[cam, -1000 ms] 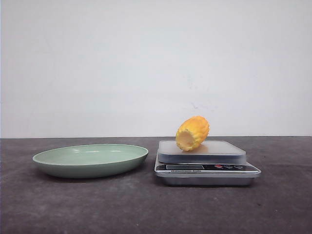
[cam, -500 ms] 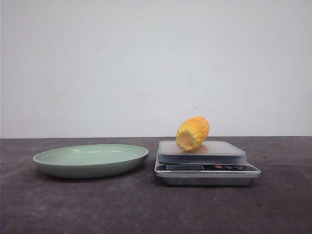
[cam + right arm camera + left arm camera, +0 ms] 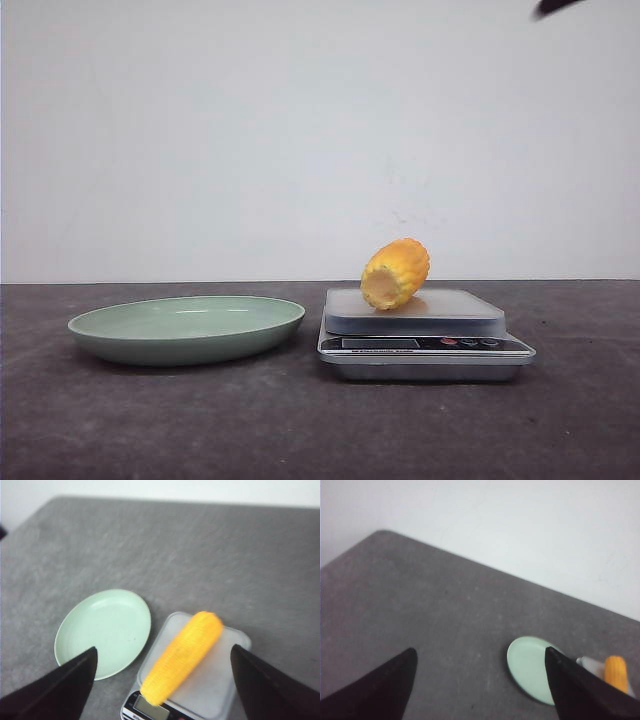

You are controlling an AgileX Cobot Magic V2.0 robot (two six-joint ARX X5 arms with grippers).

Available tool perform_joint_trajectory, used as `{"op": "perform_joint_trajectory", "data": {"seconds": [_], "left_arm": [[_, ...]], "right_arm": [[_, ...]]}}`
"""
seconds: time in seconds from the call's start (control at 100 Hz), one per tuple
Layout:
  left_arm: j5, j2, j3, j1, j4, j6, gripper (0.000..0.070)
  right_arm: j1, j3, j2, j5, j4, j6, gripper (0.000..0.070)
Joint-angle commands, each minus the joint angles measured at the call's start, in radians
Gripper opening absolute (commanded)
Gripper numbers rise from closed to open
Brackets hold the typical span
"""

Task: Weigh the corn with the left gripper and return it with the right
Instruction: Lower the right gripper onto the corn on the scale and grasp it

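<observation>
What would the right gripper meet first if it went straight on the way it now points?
Probably the corn lying on the scale: it sits between the open right gripper's fingers in the wrist view. Depth is unclear, and the plate lies off to one side.

wall (image 3: pixel 300 130): plain white, bare | table (image 3: pixel 300 430): dark grey, matte | light: even, soft
</observation>
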Motion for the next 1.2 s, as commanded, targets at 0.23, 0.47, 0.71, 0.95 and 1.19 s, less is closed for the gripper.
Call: {"op": "perform_joint_trajectory", "data": {"seconds": [0.23,0.47,0.71,0.95,1.19], "left_arm": [[0.084,0.008,-0.077,-0.003,-0.004,-0.011,0.0475],[0.091,0.008,-0.082,-0.003,-0.004,0.011,0.0475],[0.09,0.008,-0.082,-0.003,-0.003,0.034,0.0475],[0.087,0.008,-0.082,-0.003,-0.002,0.046,0.0475],[0.079,0.008,-0.082,-0.003,0.003,0.056,0.0475]], "right_arm": [[0.086,0.018,0.35,0.111,0.128,0.076,0.0554],[0.103,0.018,0.52,0.173,0.171,0.125,0.0555],[0.106,0.019,0.579,0.158,0.191,0.156,0.0499],[0.105,0.018,0.585,0.162,0.199,0.193,0.0146],[0.128,0.019,0.54,0.214,0.216,0.191,0.0001]]}}
